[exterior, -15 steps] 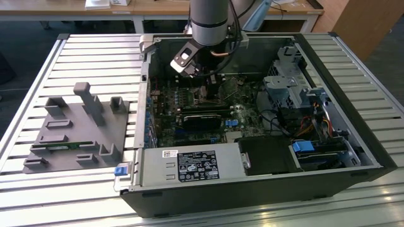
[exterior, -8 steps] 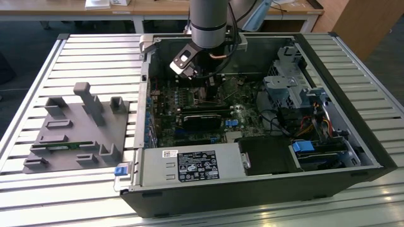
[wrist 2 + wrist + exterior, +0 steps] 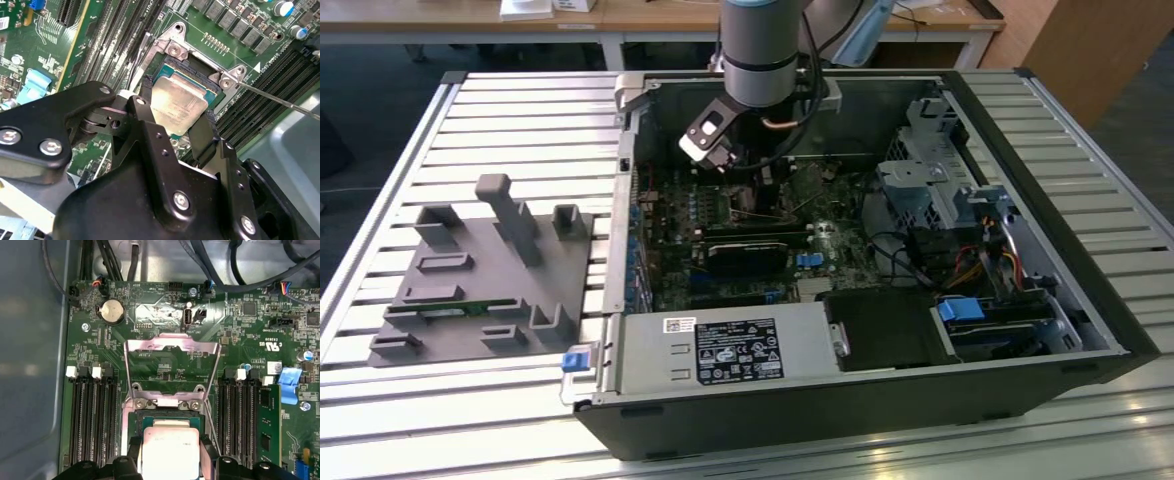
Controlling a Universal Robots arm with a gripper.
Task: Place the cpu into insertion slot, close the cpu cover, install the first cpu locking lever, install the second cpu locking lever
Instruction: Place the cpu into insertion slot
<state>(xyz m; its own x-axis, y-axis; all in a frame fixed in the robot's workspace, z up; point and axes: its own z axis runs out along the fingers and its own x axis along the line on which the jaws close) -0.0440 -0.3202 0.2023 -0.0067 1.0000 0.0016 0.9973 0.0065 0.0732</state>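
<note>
Cpu, silver-grey square chip [image 3: 178, 104], is sitting pinched in your black gripper [image 3: 176, 107] over the dark metal-rimmed insertion slot [image 3: 196, 62] (silvery frame-shaped cpu cover [image 3: 172, 343] raised); you're placing it, likely needing square alignment.

One cpu [image 3: 177, 102], one insertion slot [image 3: 200, 61] and one cpu cover [image 3: 172, 343] are counted on the single motherboard [image 3: 165, 365]. One gripper [image 3: 170, 447] with two fingers [image 3: 204, 137] is seen. One round coin cell [image 3: 112, 311] and one fitted memory module [image 3: 269, 425] are counted in the first wrist view. One open computer case [image 3: 854, 410] and one grey moulded tray [image 3: 467, 290] are counted on the worktop [image 3: 520, 100].
</note>
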